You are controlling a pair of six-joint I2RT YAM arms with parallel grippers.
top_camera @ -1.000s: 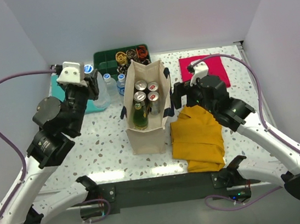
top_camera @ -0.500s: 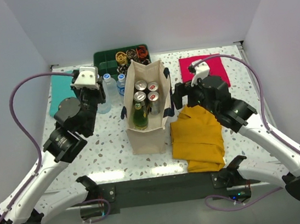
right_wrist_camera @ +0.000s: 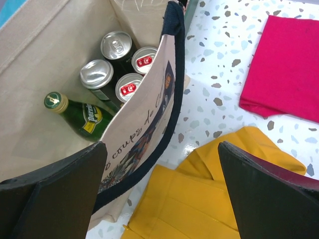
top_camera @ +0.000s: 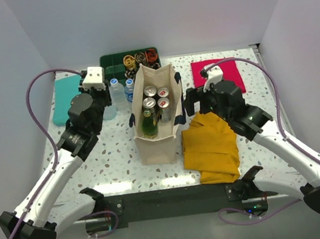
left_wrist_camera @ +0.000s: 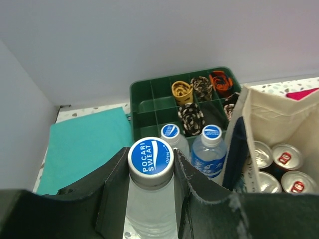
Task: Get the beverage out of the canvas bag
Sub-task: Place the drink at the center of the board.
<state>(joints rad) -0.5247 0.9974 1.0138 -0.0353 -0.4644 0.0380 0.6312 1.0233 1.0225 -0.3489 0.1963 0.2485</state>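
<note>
**A:** Any writing you can read?

**B:** In the left wrist view, the clear bottle point(left_wrist_camera: 149, 209) has a blue cap printed "POCARI SWEAT". The left gripper point(left_wrist_camera: 149, 167) is closed on the bottle's neck, just under the cap. It is outside the canvas bag point(left_wrist_camera: 279, 119), on the bag's left side.

**A:** And in the bag?

**B:** The right wrist view looks inside. There are four cans point(right_wrist_camera: 97, 72), two with red tabs, and a green bottle point(right_wrist_camera: 75, 112) whose yellow label seems to read "Perrier". Cursive on the bag's outer wall partly reads "coutes de". None of this lettering is legible from above.

**A:** The right gripper?

**B:** The right gripper point(right_wrist_camera: 160, 149) is spread wide and holds nothing. The bag's navy-strapped wall shows between its fingers.

**A:** The room?

**B:** From above, the bag stands upright mid-table between the arms. The table point(top_camera: 111, 155) is white and speckled, and the walls are plain and pale. A green divided tray point(top_camera: 114, 63) sits behind the bag, and two more blue-capped bottles point(left_wrist_camera: 212, 149) stand beside it. A teal cloth point(top_camera: 66, 99) lies to the left. A red cloth point(top_camera: 227, 69) and a yellow cloth point(top_camera: 210, 145) lie to the right.
</note>
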